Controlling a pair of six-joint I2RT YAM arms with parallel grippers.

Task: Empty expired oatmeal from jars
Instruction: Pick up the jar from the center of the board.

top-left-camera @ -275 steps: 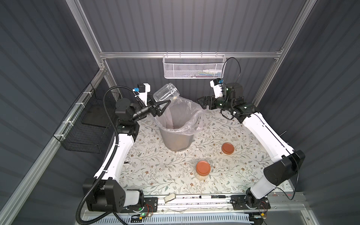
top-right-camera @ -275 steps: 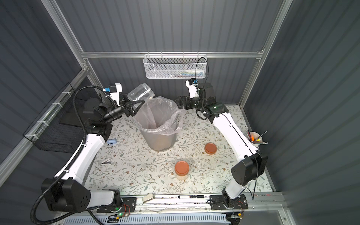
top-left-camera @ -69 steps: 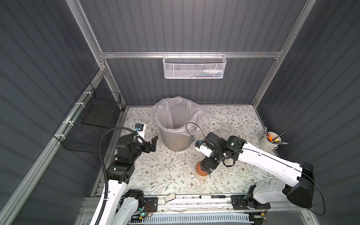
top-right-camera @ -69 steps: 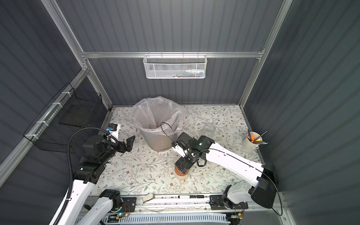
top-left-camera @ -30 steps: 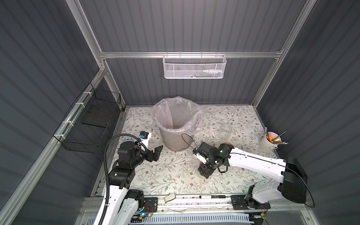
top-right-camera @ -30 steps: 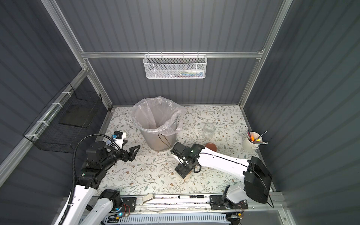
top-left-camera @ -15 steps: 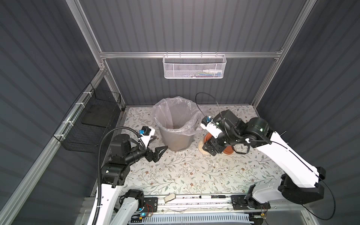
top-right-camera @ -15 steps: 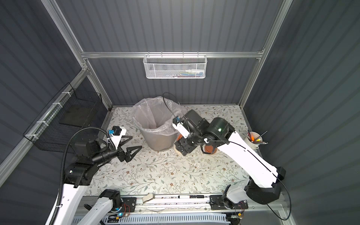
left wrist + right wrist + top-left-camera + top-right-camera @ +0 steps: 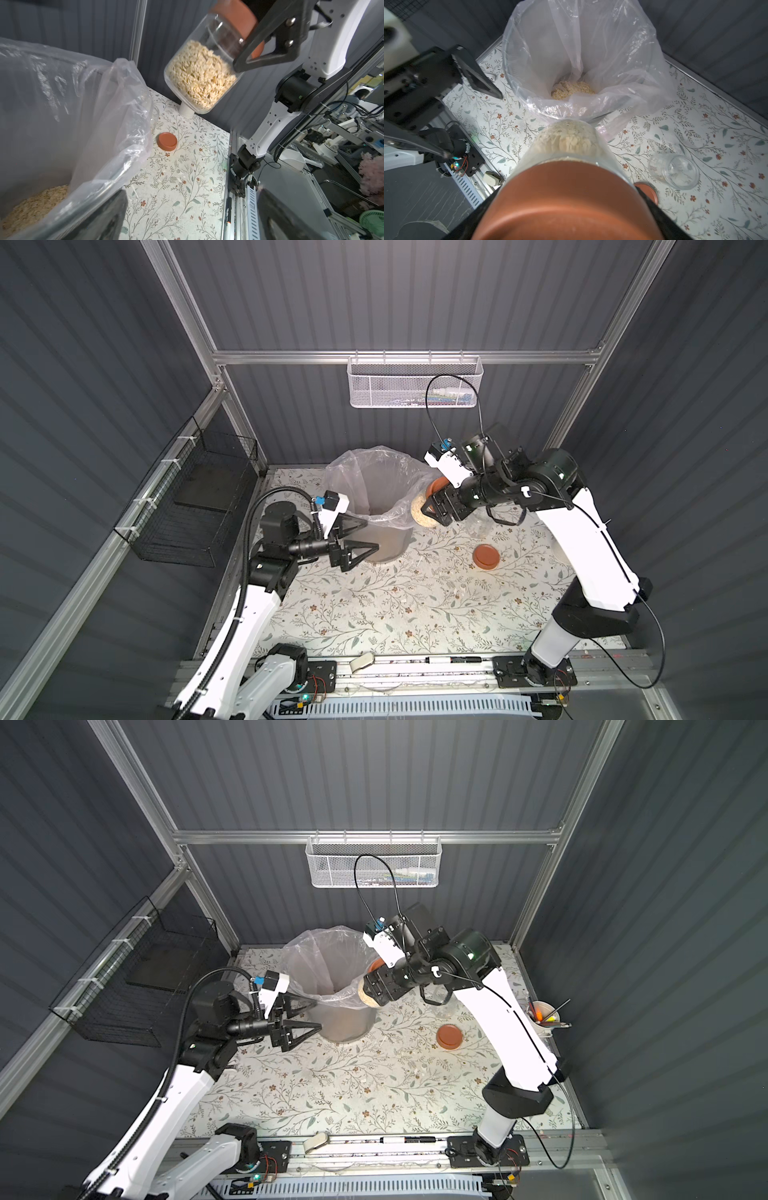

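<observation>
Working on the second of two jars, seemingly about halfway through. Gripping the full jar (image 9: 424, 512) by its capped end with the right end effector (image 9: 436, 508), jaws spread wide around the orange lid (image 9: 437, 487), not yet uncapping it. Holding it in the air just right of the rim of the grey bin (image 9: 392, 545), tilted base-down with the oatmeal (image 9: 199, 76) settled there. Hovering the left end effector (image 9: 358, 537) at the bin's near left side, wide open and empty. Apparently having emptied one jar already, judging by the heap of flakes (image 9: 572, 90) inside the liner, the empty jar (image 9: 675, 172) standing open on the counter (image 9: 374, 605) to the right, and the loose lid (image 9: 486, 556) lying nearer. Needing yet to remove this lid and tip the flakes into the bin.
</observation>
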